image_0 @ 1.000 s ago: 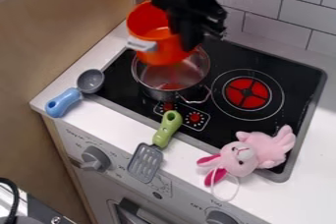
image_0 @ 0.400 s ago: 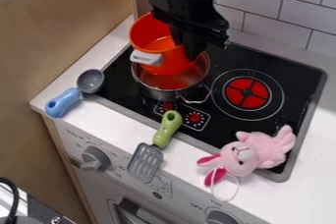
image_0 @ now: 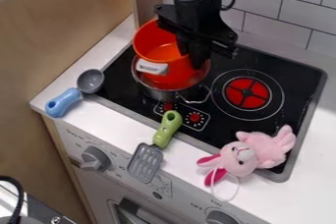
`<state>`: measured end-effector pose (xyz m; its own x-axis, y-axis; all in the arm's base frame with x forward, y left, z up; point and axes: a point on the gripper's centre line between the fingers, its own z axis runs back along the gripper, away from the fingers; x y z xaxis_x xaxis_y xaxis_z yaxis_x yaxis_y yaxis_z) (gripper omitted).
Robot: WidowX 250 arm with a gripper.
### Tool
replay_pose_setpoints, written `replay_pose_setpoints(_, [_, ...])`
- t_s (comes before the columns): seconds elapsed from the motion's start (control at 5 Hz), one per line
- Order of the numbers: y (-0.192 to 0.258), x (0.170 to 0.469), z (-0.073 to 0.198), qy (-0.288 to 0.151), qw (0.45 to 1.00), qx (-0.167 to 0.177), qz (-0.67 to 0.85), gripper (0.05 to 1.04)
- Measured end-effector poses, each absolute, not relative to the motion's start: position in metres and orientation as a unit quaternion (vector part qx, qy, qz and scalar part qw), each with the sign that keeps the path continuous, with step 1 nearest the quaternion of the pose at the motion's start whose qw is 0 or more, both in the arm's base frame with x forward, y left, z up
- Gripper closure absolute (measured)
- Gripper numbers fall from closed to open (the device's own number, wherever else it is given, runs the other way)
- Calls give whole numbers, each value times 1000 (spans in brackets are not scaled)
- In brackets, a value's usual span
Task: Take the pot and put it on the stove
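Note:
My black gripper [image_0: 195, 60] hangs over the back left of the black stove [image_0: 226, 132], shut on the right side of an orange pot [image_0: 156, 41]. The orange pot is tilted, its opening facing up and its white handle toward the camera, and its lower part sits within the rim of a silver metal pot [image_0: 156, 92]. That silver pot stands on the left part of the stove. Whether the orange pot's base touches the silver pot's bottom is hidden.
A red burner [image_0: 246, 93] lies right of the pots. A pink plush rabbit [image_0: 253, 154] rests on the stove's front right edge. A green-handled slotted spatula [image_0: 155, 145] lies on the front edge, and a blue-handled grey ladle [image_0: 77, 92] at the left. Tiled wall behind.
The gripper and the orange pot have moved down and slightly right, and the orange pot's lower part is now deeper in the silver pot. The other objects are where they were.

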<state>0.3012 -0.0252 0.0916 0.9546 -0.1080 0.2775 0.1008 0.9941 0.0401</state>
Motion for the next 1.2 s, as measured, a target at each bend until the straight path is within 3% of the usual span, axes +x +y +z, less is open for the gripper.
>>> replay_pose_setpoints(0.2, [-29,299,89,-130,990,19,-52,862])
replay_pose_setpoints(0.6, [-36,300,94,-127,991,13,-42,316])
replay_pose_setpoints(0.8, [-36,301,98,-124,991,18,-39,93])
replay_pose_setpoints(1.2, [-38,300,116,-92,995,16,-41,85])
